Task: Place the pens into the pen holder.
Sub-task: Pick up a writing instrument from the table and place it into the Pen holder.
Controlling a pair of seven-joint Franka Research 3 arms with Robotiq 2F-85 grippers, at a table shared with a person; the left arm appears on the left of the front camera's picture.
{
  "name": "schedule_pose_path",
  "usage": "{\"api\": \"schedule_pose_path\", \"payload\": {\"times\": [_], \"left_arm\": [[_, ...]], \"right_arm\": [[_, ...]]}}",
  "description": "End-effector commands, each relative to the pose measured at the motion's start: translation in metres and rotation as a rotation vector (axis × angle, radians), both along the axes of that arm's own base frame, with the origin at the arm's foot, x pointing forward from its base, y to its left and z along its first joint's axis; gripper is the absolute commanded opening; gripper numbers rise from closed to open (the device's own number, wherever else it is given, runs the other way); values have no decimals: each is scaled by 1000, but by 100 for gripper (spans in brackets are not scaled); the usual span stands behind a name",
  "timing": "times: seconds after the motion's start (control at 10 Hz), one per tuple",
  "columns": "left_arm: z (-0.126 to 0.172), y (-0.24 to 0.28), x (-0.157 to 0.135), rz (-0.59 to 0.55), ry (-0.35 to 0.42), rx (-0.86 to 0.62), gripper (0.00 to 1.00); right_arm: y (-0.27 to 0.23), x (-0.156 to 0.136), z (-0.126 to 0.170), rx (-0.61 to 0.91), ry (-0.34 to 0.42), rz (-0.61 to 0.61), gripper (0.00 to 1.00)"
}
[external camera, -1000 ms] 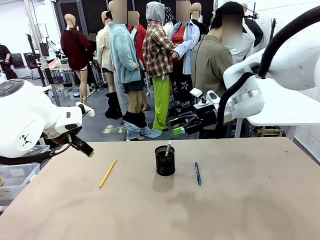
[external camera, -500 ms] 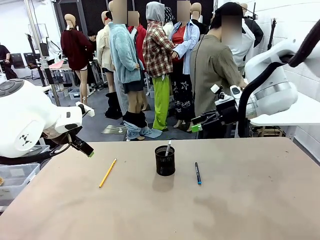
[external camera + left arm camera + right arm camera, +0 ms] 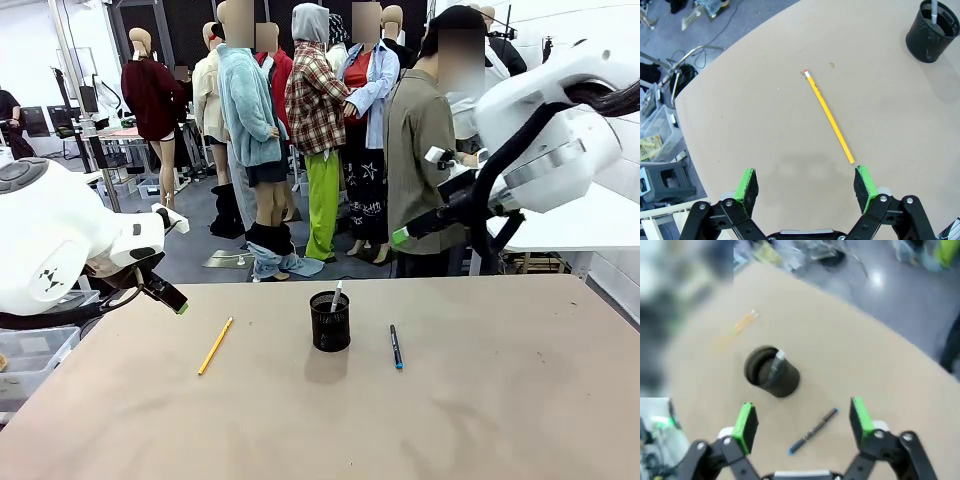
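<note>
- The left gripper [image 3: 805, 186] is found with its fingers spread wide and nothing between them. It is held above the table [image 3: 500, 420], and the near end of the yellow pencil [image 3: 829, 118] lies close to one pad in the wrist view.
- The right gripper [image 3: 803, 421] is likewise parted and empty, and is raised well above the blue-tipped pen [image 3: 396, 346] (that wrist view is blurred, so finer detail is not reported).
- Risk: both loose pens lie flat and are thin and round. Either could be rolled aside or missed if the pads are lowered off-line.
- Risk: the pen holder [image 3: 330, 322] is judged light and could be tipped if a long pen is pressed against its rim.
- Risk: the whitish-grey pen [image 3: 336, 296], leaning inside the holder, could be struck by the next one.
- Appearance: the holder is a small black mesh cup, standing upright mid-table between the pencil and the blue-tipped pen.
- The pencil is yellow with a reddish eraser end, and the pen is dark with a blue tip.
</note>
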State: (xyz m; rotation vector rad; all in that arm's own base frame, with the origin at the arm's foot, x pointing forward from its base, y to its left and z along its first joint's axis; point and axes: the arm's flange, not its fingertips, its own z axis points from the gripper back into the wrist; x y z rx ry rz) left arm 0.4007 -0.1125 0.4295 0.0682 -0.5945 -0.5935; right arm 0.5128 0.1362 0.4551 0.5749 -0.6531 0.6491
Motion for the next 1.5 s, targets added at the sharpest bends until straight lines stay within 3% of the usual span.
{"api": "schedule_pose_path", "payload": {"times": [0.0, 0.2, 0.3, 0.4, 0.5, 0.6, 0.9, 1.4], "left_arm": [[-2, 0, 1, 1, -11, -1, 100], [-2, 0, 1, 1, -11, -1, 100], [-2, 0, 1, 1, -11, -1, 100], [-2, 0, 1, 1, -11, -1, 100], [-2, 0, 1, 1, -11, -1, 100], [-2, 0, 1, 1, -11, -1, 100], [-2, 0, 1, 1, -11, -1, 100], [-2, 0, 1, 1, -11, -1, 100]], "right_arm": [[32, 14, 15, -107, 320, -94, 91], [50, 20, 11, -248, 437, -208, 91], [56, 25, 5, -308, 495, -185, 91], [60, 29, 0, -349, 499, -180, 91], [62, 32, -2, -335, 456, -175, 91], [63, 33, -10, -382, 526, -173, 91], [82, 45, -45, -521, 624, -148, 91], [104, 47, -95, -653, 653, -149, 91]]}}
